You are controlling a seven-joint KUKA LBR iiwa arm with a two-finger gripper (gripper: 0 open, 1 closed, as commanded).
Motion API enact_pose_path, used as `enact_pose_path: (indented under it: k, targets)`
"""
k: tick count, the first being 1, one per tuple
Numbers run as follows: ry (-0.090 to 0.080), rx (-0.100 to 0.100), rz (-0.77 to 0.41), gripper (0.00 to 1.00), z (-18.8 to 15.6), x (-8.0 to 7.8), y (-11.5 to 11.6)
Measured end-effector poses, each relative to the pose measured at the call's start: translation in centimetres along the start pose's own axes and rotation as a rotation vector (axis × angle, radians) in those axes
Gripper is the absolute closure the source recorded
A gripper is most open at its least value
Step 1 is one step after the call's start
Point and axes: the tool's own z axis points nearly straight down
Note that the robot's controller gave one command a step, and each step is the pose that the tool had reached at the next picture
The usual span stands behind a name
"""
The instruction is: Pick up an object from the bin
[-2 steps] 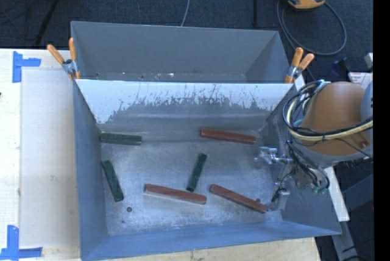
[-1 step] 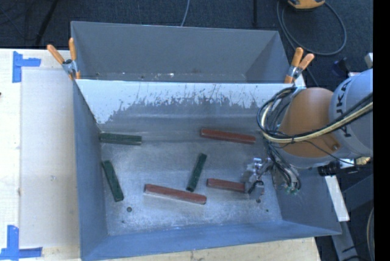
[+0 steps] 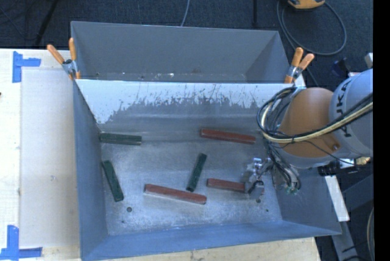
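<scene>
Claw (image 3: 255,183) is low over the floor of the grey metal bin (image 3: 177,58), in the corner nearest the arm's entry side.

Claw state: cannot tell how far open it is. Cables and wrist hardware crowd it. Nothing can be confirmed as held.

Nearest thing: short reddish-brown flat bar (image 3: 224,184). Its near end sits at or just under the claw tip; touching or just apart cannot be told. The rest of the bar runs straight away from the claw, away from the arm. Its long axis is roughly level across the view, dipping slightly at the claw end.

Judgement: the claw is placed at the bar's end, not its middle. A grip there would have to close across the narrow width, and the bar may tip by its free end.

Others:
- Dark green bar (image 3: 196,172), steeply angled, lies just beyond the short bar's far end.
- Longer reddish-brown bar (image 3: 175,194) lies further out and slightly nearer the front wall.
- Third reddish-brown bar (image 3: 228,136) lies toward the back wall from the claw, apart.
</scene>
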Motion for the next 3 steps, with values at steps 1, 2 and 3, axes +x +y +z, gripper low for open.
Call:
enact_pose_path:
  k: [1,2,3]
  targets:
    - [-0.001,0.001,-0.008,1.0,-0.2,0.1,0.2]
    - [-0.001,-0.001,-0.093,1.0,-2.2,0.1,2.3]
    - [-0.001,0.0,-0.048,0.0,-1.6,-3.4,6.6]
